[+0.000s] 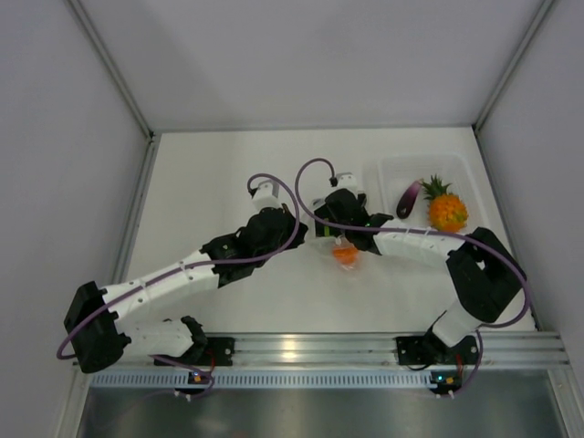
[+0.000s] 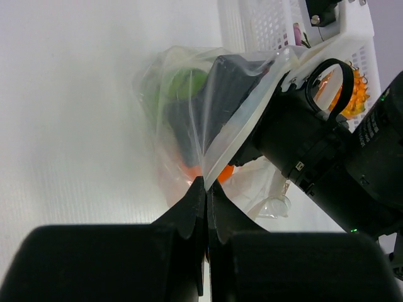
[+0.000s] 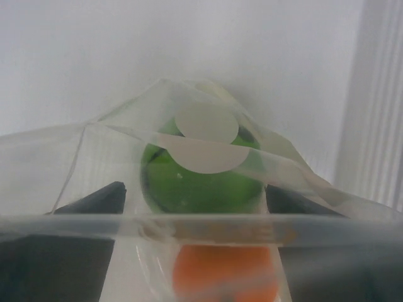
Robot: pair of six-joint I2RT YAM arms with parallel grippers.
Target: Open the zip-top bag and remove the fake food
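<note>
Pinching the bag [image 2: 165, 94], my left gripper [image 2: 206, 184] is closed on its film. My right gripper [image 3: 195, 194] stands spread wide either side of the green ball [image 3: 208, 179] inside

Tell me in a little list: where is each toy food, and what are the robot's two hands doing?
Bag: clear plastic bag, mouth held open
Left gripper: the left gripper is shut, pinching the bag's edge
Right gripper: the right gripper is open and reaching into the bag, one finger on each side of the green ball
In the bag: green ball, small orange
In the tray: the tray holds the eggplant and the pineapple
</note>
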